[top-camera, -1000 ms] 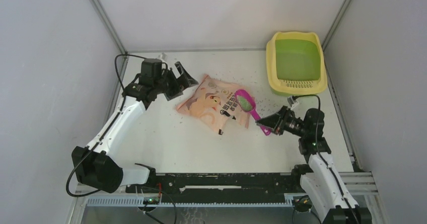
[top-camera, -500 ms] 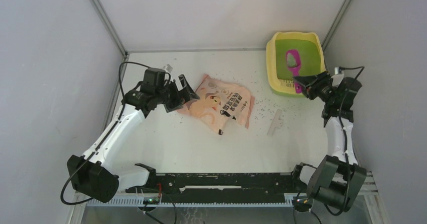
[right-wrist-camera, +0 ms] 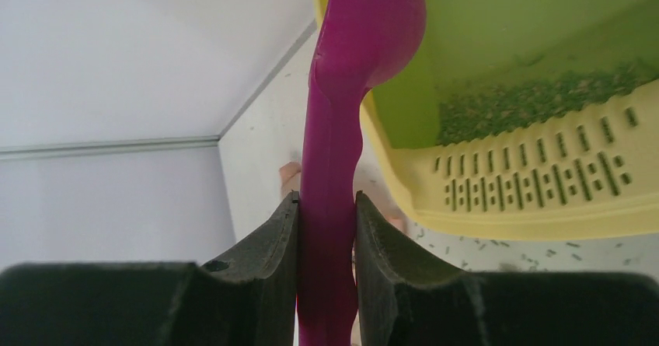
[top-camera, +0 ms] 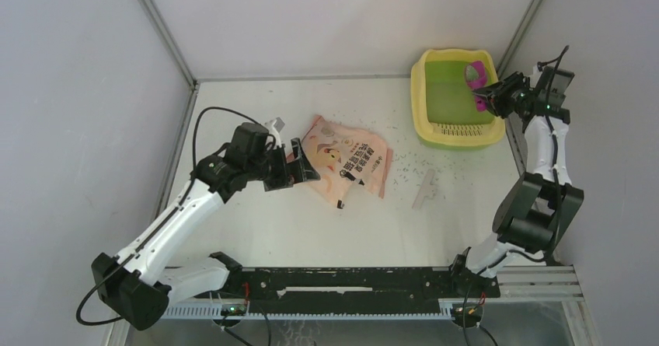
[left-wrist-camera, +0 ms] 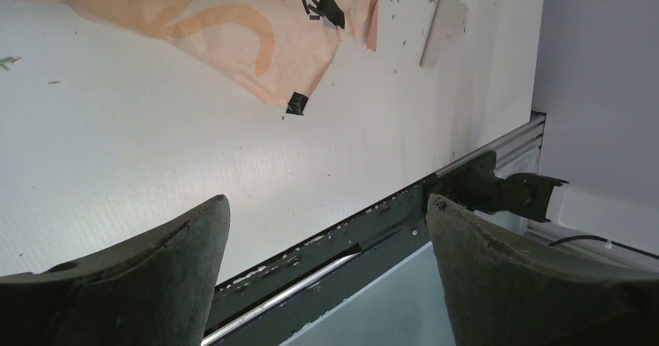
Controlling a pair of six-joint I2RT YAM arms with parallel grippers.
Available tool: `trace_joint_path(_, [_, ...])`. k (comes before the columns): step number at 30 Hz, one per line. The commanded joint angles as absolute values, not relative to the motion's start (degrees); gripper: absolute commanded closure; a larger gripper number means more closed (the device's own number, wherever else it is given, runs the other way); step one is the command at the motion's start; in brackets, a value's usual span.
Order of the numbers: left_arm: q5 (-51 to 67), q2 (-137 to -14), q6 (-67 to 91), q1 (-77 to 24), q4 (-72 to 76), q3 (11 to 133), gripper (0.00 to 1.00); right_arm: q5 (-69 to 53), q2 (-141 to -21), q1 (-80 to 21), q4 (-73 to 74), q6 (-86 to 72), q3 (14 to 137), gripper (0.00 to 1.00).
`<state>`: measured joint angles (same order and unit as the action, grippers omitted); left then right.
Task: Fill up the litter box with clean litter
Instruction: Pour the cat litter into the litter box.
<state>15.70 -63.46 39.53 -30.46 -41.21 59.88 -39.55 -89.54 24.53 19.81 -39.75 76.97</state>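
Fingers (right-wrist-camera: 276, 237) of your right gripper (right-wrist-camera: 326, 206) are clamped on the narrow handle of the magenta scoop (right-wrist-camera: 342, 89), pinching it from both sides. Its bowl reaches over the rim of the litter box (top-camera: 420, 89), which sits in the far right corner of the counter (top-camera: 272, 229). You see only the back of the bowl from the wrist, so you cannot tell whether it holds anything. Treat that scoop as stiff, smooth plastic. It will not bend, but it looks slick enough to twist in a pinch, so keep your hold on the waist of the handle where it is and tip slowly. The litter (right-wrist-camera: 528, 101) lies as a thin band against the slotted step (right-wrist-camera: 536, 179), with most of the green basin (right-wrist-camera: 505, 27) bare, so the fill looks barely begun. It is loose, light and free-running, so you cannot grasp it. Carry it only in a level bowl, because any tilt or jolt is likely to shed grains like the ones scattered on the counter near the box. The box itself looks like light, rigid plastic that would probably slide if the scoop knocks it. Your left gripper (left-wrist-camera: 326, 206) has its fingers spread wide on nothing, high over the counter just beside the peach-pink bag (top-camera: 342, 159). That bag lies flat and limp, soft and crinkly, so take it by an edge at the mouth, not the middle. A white strip (top-camera: 425, 188) lies apart from it.
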Motion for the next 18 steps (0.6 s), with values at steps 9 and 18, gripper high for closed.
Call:
trace_joint_path(9, [13.7,-60.1,36.2,-31.0,-42.6,59.2,0.0,-22.6,-105.7,18.9,50.7,-19.8,109.3,1.0])
trace_joint_path(18, [15.0,-63.5,35.4,-31.0,-43.0,62.0,0.0,-0.5,-114.1,9.3,61.5,-12.8,124.0,1.0])
